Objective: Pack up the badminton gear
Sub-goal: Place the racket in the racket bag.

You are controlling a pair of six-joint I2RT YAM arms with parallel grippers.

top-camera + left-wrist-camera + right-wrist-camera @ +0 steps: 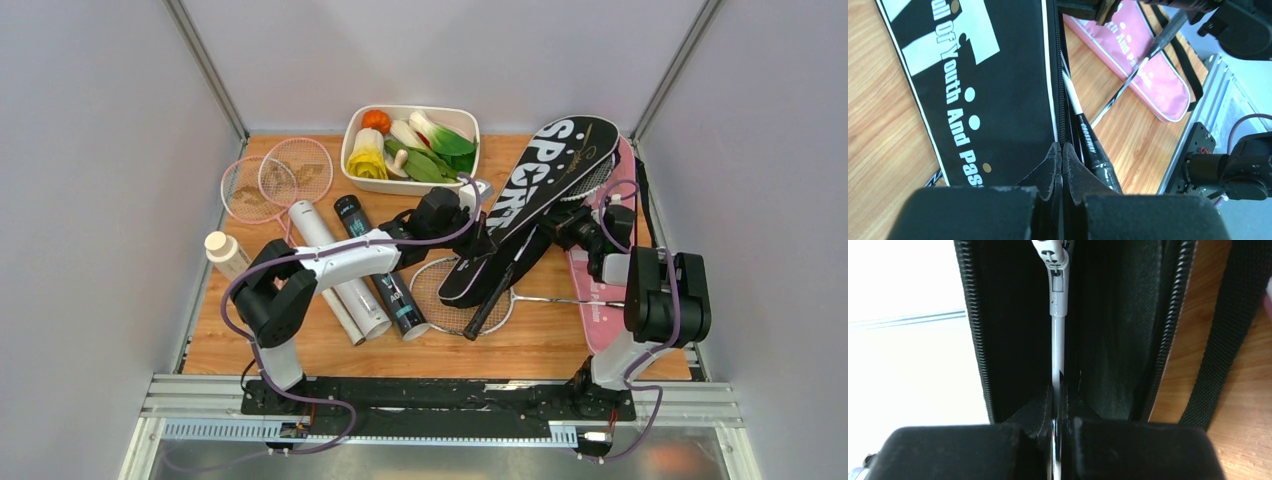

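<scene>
Right wrist: right claw (1058,402) is gripping tight on the racquet shaft (1056,350) inside the open cover (1108,340). Left claw (1061,162) is pinching the cover's zip edge. Cover is lying on the table (300,350), pointing to 1 o'clock. Handling: feeding the shaft straight along the zip, keeping the mouth lifted.
</scene>
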